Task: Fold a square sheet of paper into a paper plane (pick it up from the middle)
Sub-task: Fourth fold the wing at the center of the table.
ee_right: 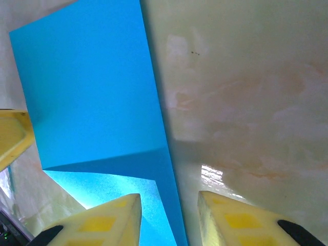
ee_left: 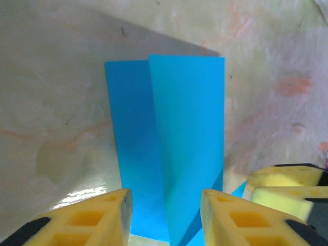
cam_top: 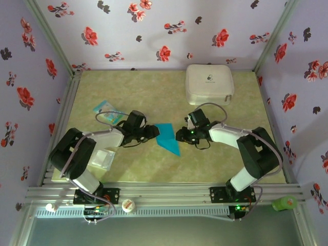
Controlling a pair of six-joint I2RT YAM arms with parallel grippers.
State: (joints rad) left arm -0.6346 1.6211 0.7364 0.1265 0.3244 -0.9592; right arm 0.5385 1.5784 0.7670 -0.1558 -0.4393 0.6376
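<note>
Along the near edge, on the aluminium rail [cam_top: 164,193], both bases sit bolted side by side, with a small white round cap [cam_top: 128,205] between them and a green object [cam_top: 284,203] at the right end (too small to name). The left arm [cam_top: 77,154] rises to an elbow over the left side, then bends inward, its forearm running low toward the middle. The right arm [cam_top: 259,148] mirrors it, elbow over the right side, forearm reaching left.

The two wrists face each other at the centre of the surface [cam_top: 128,92]. The sheet of paper [cam_top: 167,137] lies between them, teal-blue and creased into a narrow shape that comes to a point toward the near right. The left pincer [ee_left: 164,200] is spread, its yellow fingers [ee_left: 87,218] standing either side of a folded flap without closing on it. The right pincer [ee_right: 169,202] is likewise spread, the sheet's long straight edge running through the gap.

A clear plastic packet [cam_top: 102,159] lies beside the left arm's elbow, and a pale-blue printed packet [cam_top: 107,111] lies farther back on the left. Farther still, near the back right, rests a white case [cam_top: 209,84]. The surface is mottled yellow-green and glossy. Lilac walls [cam_top: 154,31] printed with red and dark flowers close it in on three sides.
</note>
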